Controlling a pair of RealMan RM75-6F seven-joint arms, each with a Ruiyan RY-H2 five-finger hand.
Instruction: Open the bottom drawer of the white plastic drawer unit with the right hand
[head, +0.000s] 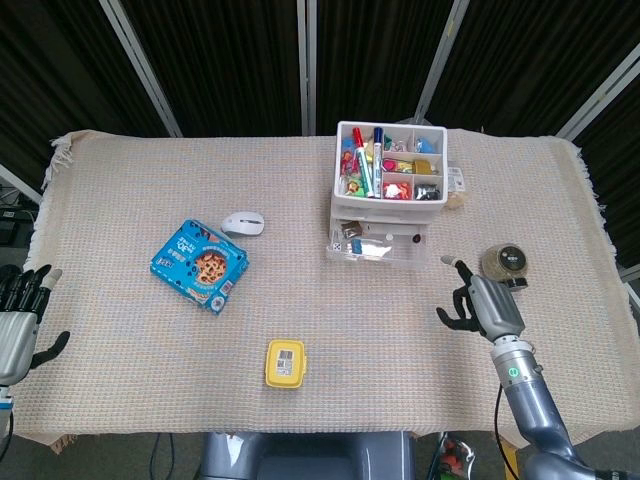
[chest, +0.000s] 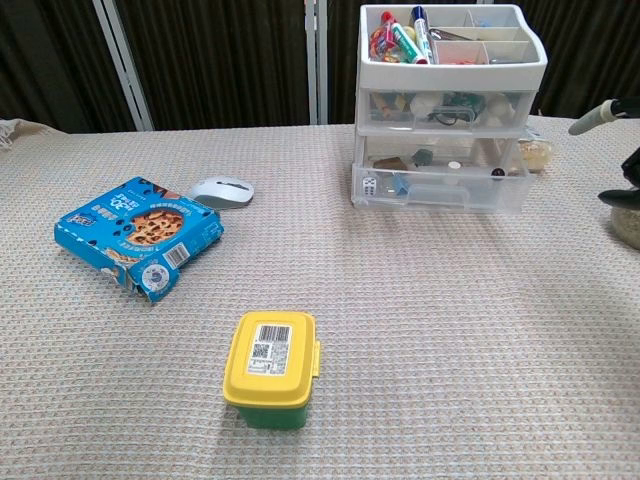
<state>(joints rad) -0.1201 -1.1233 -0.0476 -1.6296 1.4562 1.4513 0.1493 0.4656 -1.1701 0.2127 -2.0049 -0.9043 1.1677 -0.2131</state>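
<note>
A rough woven cloth (head: 120, 200), matt beige, covers the worktop. The drawer unit (chest: 440, 180) is glossy plastic, white frame and clear fronts. The box (chest: 272, 368) is smooth yellow plastic. The cookie carton (chest: 135, 235) is printed card. The right hand (head: 487, 308) has a matt grey shell.

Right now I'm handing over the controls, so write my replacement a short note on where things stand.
Right robot hand: holds nothing, fingers apart, off to the right of the white drawer unit, beside the round jar.
Left robot hand: open, idle at the table's left edge.
Bottom drawer: pulled out past the drawers above, small items visible inside.
Done: the drawer looks open.
Left: check it is out far enough.
</note>
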